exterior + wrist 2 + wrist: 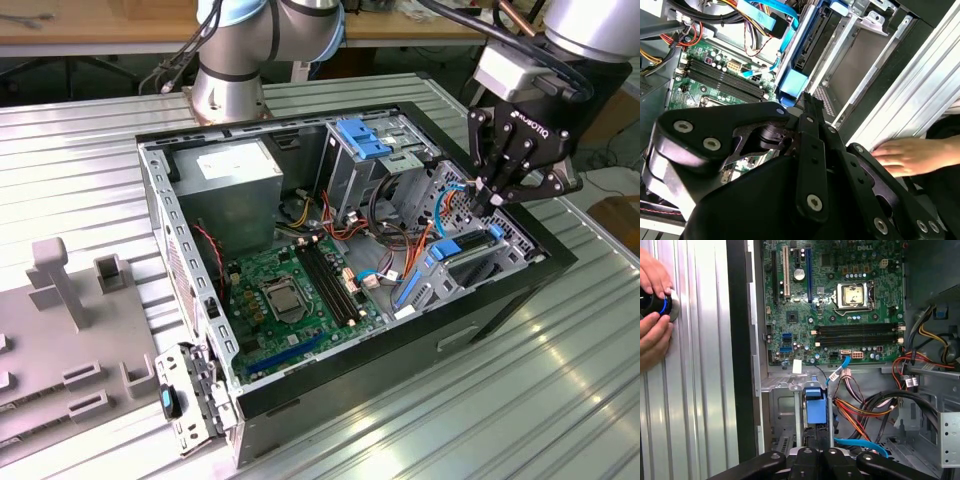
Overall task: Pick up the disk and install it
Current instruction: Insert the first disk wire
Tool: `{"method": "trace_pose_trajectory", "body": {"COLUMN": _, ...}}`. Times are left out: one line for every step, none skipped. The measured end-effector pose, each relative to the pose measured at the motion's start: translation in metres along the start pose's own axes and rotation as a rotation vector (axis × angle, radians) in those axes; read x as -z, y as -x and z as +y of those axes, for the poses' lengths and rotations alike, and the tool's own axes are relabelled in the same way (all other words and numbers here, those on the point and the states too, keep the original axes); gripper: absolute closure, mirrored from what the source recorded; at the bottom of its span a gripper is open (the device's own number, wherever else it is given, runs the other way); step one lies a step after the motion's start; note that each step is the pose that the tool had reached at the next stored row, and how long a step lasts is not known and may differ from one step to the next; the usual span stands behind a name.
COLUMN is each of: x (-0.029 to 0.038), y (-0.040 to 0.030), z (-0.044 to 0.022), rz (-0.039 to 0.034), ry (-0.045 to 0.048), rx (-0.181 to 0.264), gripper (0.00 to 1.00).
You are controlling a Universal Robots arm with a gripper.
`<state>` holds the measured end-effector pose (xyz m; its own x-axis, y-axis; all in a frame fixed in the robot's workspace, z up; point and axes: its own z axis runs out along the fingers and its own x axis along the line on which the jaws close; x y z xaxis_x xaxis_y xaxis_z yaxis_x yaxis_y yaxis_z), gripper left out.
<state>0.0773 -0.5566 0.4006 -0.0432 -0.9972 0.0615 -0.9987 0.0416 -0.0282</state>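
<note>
The disk (462, 260) stands on edge in the drive bay at the exterior view's right end of the open computer case (500, 300). It is a dark slab clipped in a blue carrier frame. The blue end tab of its carrier (792, 82) (816, 407) shows in both wrist views, between metal bay rails. My gripper (490, 198) hangs just above that bay. Its black fingers are pressed together with nothing between them, and its tip (807, 100) (819, 437) lies close behind the blue tab. I cannot tell whether they touch.
Inside the case are a green motherboard (290, 290), a grey power-supply box (235, 175), a blue-tabbed drive cage (365, 140) and loose cables (865, 405). Grey fixtures (60, 290) stand on the ribbed table. A person's hands (652, 305) (905, 155) hold a round knob (657, 305) beside the case.
</note>
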Motion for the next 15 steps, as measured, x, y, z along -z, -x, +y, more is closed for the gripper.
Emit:
{"method": "trace_pose_trajectory", "body": {"x": -0.0003, "y": 0.0003, "z": -0.0052, "rz": 0.0001, "ry": 0.0000, "rx": 0.000, "gripper": 0.89}}
{"method": "trace_pose_trajectory", "body": {"x": -0.0004, "y": 0.0005, "z": -0.0079, "rz": 0.0002, "ry": 0.0000, "rx": 0.000, "gripper": 0.89}}
{"method": "trace_pose_trajectory", "body": {"x": -0.0006, "y": 0.0007, "z": -0.0105, "rz": 0.0001, "ry": 0.0000, "rx": 0.000, "gripper": 0.89}}
{"method": "trace_pose_trajectory", "body": {"x": -0.0009, "y": 0.0016, "z": -0.0157, "rz": 0.0001, "ry": 0.0000, "rx": 0.000, "gripper": 0.89}}
{"method": "trace_pose_trajectory", "body": {"x": -0.0010, "y": 0.0025, "z": -0.0202, "rz": 0.0000, "ry": 0.0000, "rx": 0.000, "gripper": 0.89}}
{"method": "trace_pose_trajectory", "body": {"x": -0.0011, "y": 0.0029, "z": -0.0230, "rz": 0.0001, "ry": 0.0000, "rx": 0.000, "gripper": 0.89}}
{"method": "trace_pose_trajectory", "body": {"x": -0.0013, "y": 0.0034, "z": -0.0275, "rz": 0.0000, "ry": 0.0000, "rx": 0.000, "gripper": 0.89}}
{"method": "trace_pose_trajectory", "body": {"x": -0.0014, "y": 0.0044, "z": -0.0325, "rz": 0.0004, "ry": 0.0000, "rx": 0.000, "gripper": 0.89}}
{"method": "trace_pose_trajectory", "body": {"x": -0.0017, "y": 0.0054, "z": -0.0389, "rz": 0.0005, "ry": 0.0000, "rx": 0.000, "gripper": 0.89}}
{"method": "trace_pose_trajectory", "body": {"x": -0.0018, "y": 0.0062, "z": -0.0433, "rz": 0.0006, "ry": 0.0000, "rx": 0.000, "gripper": 0.89}}
{"method": "trace_pose_trajectory", "body": {"x": -0.0019, "y": 0.0066, "z": -0.0459, "rz": 0.0006, "ry": 0.0000, "rx": 0.000, "gripper": 0.89}}
{"method": "trace_pose_trajectory", "body": {"x": -0.0019, "y": 0.0070, "z": -0.0487, "rz": 0.0007, "ry": 0.0000, "rx": 0.000, "gripper": 0.89}}
{"method": "trace_pose_trajectory", "body": {"x": -0.0020, "y": 0.0073, "z": -0.0507, "rz": 0.0007, "ry": 0.0000, "rx": 0.000, "gripper": 0.89}}
{"method": "trace_pose_trajectory", "body": {"x": -0.0020, "y": 0.0077, "z": -0.0530, "rz": 0.0007, "ry": 0.0000, "rx": 0.000, "gripper": 0.89}}
{"method": "trace_pose_trajectory", "body": {"x": -0.0022, "y": 0.0083, "z": -0.0563, "rz": 0.0007, "ry": 0.0000, "rx": 0.000, "gripper": 0.89}}
